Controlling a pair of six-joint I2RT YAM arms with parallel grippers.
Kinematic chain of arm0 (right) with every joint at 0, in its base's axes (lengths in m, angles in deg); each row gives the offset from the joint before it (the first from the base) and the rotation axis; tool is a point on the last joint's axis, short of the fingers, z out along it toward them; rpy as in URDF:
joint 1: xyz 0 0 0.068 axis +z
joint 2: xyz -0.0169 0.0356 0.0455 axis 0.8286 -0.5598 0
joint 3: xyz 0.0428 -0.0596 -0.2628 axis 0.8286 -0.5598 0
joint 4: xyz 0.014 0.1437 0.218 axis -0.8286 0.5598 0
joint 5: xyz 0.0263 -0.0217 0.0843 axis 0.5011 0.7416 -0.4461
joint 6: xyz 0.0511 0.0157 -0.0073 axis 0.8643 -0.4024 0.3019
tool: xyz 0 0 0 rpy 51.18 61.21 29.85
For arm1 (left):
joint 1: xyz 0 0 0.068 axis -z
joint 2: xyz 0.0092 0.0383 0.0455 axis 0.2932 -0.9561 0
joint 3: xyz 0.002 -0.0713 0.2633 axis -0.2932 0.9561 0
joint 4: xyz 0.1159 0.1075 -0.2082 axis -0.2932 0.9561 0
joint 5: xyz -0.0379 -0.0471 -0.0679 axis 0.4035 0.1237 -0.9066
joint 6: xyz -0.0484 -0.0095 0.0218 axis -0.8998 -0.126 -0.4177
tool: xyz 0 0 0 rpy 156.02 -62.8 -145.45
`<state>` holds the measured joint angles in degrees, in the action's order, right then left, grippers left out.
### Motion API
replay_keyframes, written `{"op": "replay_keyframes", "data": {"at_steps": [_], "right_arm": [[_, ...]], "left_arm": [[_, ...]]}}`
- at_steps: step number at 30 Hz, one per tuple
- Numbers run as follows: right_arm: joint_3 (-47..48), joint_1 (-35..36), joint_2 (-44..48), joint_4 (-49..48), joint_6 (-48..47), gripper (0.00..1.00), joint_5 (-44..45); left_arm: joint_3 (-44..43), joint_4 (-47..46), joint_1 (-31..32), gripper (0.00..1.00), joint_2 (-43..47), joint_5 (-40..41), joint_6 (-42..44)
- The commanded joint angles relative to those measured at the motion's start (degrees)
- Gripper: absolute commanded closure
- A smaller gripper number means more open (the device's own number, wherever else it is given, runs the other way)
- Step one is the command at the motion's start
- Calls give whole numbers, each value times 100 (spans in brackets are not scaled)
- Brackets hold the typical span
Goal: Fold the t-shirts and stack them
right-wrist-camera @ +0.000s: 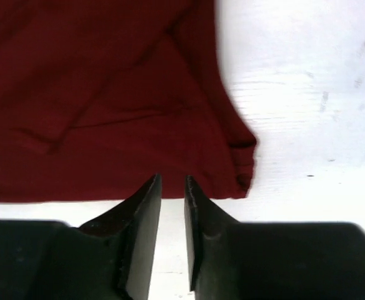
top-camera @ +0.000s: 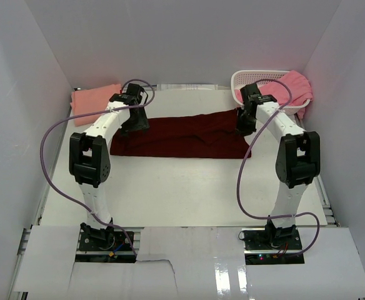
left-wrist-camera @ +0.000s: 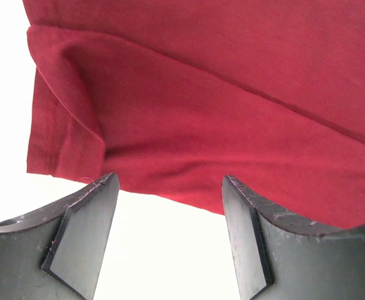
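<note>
My left tool (left-wrist-camera: 170,184) stands wide apart at the edge of the maroon t-shirt (top-camera: 182,134) on the bench (top-camera: 189,194). My right tool (right-wrist-camera: 172,181) is barely apart, gripping nothing.

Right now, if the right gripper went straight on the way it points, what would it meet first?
The dark maroon t-shirt: its near edge, close to a corner, lies just past the right gripper. The wrist view cannot show height, so the tips might touch the table first.

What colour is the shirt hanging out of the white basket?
Bright pink. The shirt in the basket shows best in the top view.
</note>
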<state>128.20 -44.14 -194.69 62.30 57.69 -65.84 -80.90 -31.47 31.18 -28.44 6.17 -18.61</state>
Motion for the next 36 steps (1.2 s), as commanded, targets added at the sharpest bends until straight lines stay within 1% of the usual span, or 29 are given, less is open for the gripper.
{"op": "replay_keyframes", "data": {"at_steps": [1, 2, 3, 4, 5, 8, 10, 11, 14, 16, 17, 23, 27, 30, 36], "right_arm": [[489, 409, 114, 422, -171, 71, 30], [534, 479, 27, 414, -197, 64, 4], [578, 662, -35, 388, -241, 63, 3], [630, 751, -114, 387, -303, 59, -23], [744, 935, -288, 370, -468, 59, -101], [929, 1173, -597, 335, -662, 58, 108], [974, 1376, -703, 308, -699, 58, 449], [965, 1446, -747, 195, -794, 59, 469], [904, 1534, -730, -120, -927, 58, 548], [737, 1587, -668, -324, -1129, 55, 583], [702, 1631, -642, -394, -1173, 55, 584], [710, 1728, -817, -527, -1340, 54, 636], [666, 1772, -914, -702, -1393, 52, 470], [701, 1798, -1011, -773, -1393, 52, 321], [772, 1842, -1134, -852, -1349, 52, 39]], "left_arm": [[-219, 304, 186, 22, 455, -140, -215], [-254, 322, 291, 22, 437, -228, -241], [-264, 331, 362, 22, 428, -298, -268], [-264, 322, 467, 22, 402, -421, -294], [-272, 305, 703, 22, 332, -439, -373], [-281, 199, 1143, 23, 113, -343, -478], [-281, 155, 1241, 23, 24, -395, -654], [-238, -10, 1267, 23, -2, -491, -689], [-141, -284, 1259, 23, -64, -904, -742], [-114, -416, 1215, 23, -178, -1299, -795], [-79, -529, 1163, 23, -230, -1814, -847], [149, -864, 996, 23, -521, -2424, -1217], [483, -1145, 749, 23, -556, -2733, -1436], [606, -1199, 696, 23, -556, -2646, -1437], [756, -1225, 608, 23, -670, -2725, -1419]]}}
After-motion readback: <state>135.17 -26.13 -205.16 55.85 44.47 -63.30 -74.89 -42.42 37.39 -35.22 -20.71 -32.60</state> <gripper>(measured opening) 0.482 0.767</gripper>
